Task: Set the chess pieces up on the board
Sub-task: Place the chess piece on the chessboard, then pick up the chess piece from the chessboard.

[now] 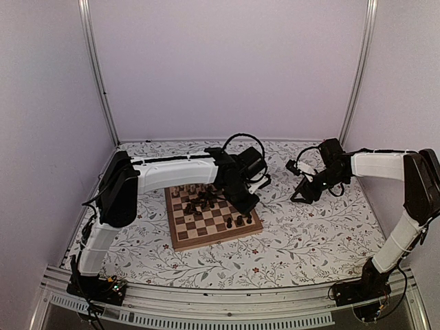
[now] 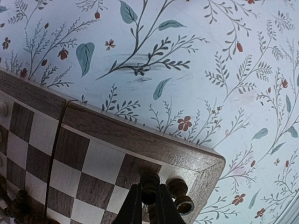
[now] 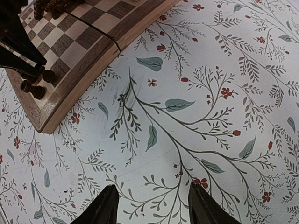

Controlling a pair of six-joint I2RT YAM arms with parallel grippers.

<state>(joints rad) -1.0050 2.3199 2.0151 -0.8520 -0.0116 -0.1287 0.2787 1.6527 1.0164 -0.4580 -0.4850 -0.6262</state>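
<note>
Arm (image 1: 179,170) stretched over board (image 2: 140,140) corner, left fingers (image 2: 133,207) seemingly pinching dark piece (image 2: 149,185).

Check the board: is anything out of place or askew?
Yes. Dark pieces sit heaped in the middle of the board, not standing on their own squares. The board also sits skewed to the table edge.

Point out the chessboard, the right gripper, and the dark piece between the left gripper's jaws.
board (image 2: 135,135): left wrist view, wooden rim.
right gripper (image 3: 153,193): right wrist view, midway between fingertips.
dark piece (image 2: 149,181): left wrist view, its rounded top.
</note>
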